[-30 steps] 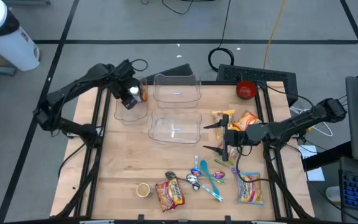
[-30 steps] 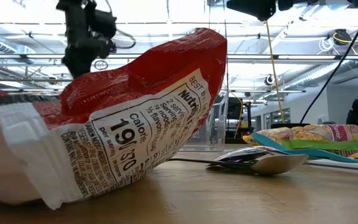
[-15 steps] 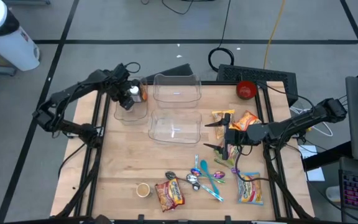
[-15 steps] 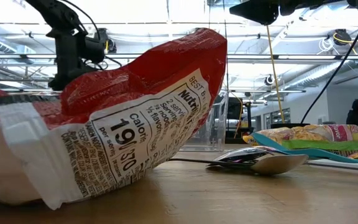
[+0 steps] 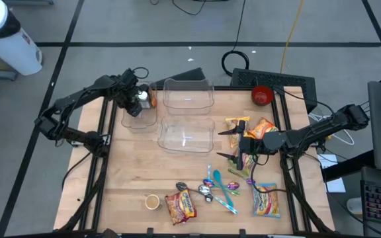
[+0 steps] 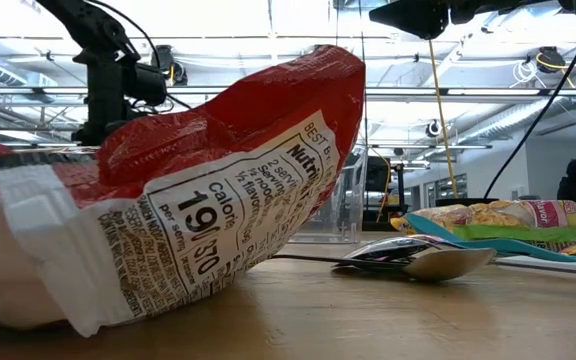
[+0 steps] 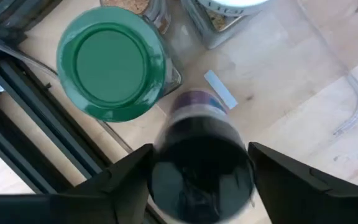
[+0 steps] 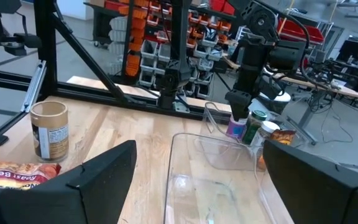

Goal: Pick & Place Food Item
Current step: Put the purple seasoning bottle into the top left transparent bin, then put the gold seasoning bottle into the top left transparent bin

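Note:
My left gripper (image 7: 201, 152) points down over a small clear bin (image 5: 139, 118) at the table's far left. A jar with a black lid and purple label (image 7: 199, 171) stands upright between its open fingers, seen also in the right wrist view as the purple-labelled jar (image 8: 235, 127). Beside it stand a green-lidded jar (image 7: 110, 68) and a white-lidded jar (image 8: 267, 132). My right gripper (image 5: 225, 145) hangs open and level over the table's right middle, next to an orange snack bag (image 5: 261, 127). My left gripper comes from above with one finger (image 7: 126, 183) on each side of the black lid (image 7: 166, 168). I cannot tell whether the fingers touch the lid. The jar stands upright in the bin.
Two larger clear bins (image 5: 188, 92) (image 5: 186, 134) stand at the far middle. A red snack bag (image 5: 180, 205), a small can (image 5: 152, 201), spoons (image 5: 220, 188) and another bag (image 5: 266, 201) lie near the front edge. A red bowl (image 5: 262, 96) sits at the far right.
My left gripper has come down over the small clear bin and shifted a little toward the table's left edge, then kept still.

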